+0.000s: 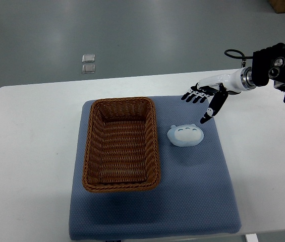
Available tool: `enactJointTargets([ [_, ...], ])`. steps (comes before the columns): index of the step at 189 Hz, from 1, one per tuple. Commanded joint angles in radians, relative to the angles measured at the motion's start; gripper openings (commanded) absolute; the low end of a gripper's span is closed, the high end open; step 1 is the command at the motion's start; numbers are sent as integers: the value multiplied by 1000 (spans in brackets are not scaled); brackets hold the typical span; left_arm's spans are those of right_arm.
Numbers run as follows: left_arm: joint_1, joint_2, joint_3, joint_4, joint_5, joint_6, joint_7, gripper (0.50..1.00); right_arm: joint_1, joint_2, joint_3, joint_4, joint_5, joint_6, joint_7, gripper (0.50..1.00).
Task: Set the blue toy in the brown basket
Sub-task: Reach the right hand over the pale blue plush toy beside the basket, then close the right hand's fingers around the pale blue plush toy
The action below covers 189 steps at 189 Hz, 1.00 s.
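The fingers (196, 96) of the right hand (204, 100) are spread open and hold nothing. The thumb points down and left, toward the toy. The hand hangs in the upper right part of the frame, over the top right corner of the blue mat (192, 201). Its white arm comes in from the right edge. The left hand does not show at all.

Just below and left of the thumb tip lies the blue toy (185, 135). It is near the hand but not touching it. It rests on the mat, a bit right of the middle of the frame. It is pale blue and rounded, with three small oval marks on top (I cannot tell what kind of creature it is).

The toy looks small and light. It looks smooth, so it may slip. It may be soft and squish a little. A good grip would be across its short sides, thumb on one side and fingers on the other.

The brown basket (121, 144) sits just left of the toy, with nothing in it. The mat lies on a white worktop (26, 151).
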State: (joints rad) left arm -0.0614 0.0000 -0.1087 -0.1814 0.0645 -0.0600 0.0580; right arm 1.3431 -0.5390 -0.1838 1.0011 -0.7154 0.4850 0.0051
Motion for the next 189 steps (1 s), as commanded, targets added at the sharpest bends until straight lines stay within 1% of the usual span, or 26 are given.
enactJointTargets([
  [1,0,0,0,2,0,0,0,1000,34,-4,-42,39,2,-3,-7,911],
  [14,-2,0,0,3,0,0,0,1000,60,-6,-48,96,10,-2,-7,911],
  [26,-2,0,-2,5,0,0,0,1000,62,4,-49,117,11,-2,-5,911],
  [45,-2,0,-2,7,-2,0,0,1000,64,27,-72,116,10,-8,-5,911],
  [60,-2,0,-2,8,-2,2,0,1000,64,59,-91,114,-2,-42,-5,911],
  [94,-2,0,0,11,-3,3,0,1000,62,85,-163,106,-27,-75,-5,909],
  [116,-3,0,0,11,-3,6,0,1000,59,96,-174,91,-55,-94,-5,909],
  [160,-3,0,-3,10,-3,6,0,1000,42,106,-174,86,-56,-103,-5,907],
  [189,-3,0,-2,11,-3,6,0,1000,25,120,-174,60,-58,-117,-5,901],
])
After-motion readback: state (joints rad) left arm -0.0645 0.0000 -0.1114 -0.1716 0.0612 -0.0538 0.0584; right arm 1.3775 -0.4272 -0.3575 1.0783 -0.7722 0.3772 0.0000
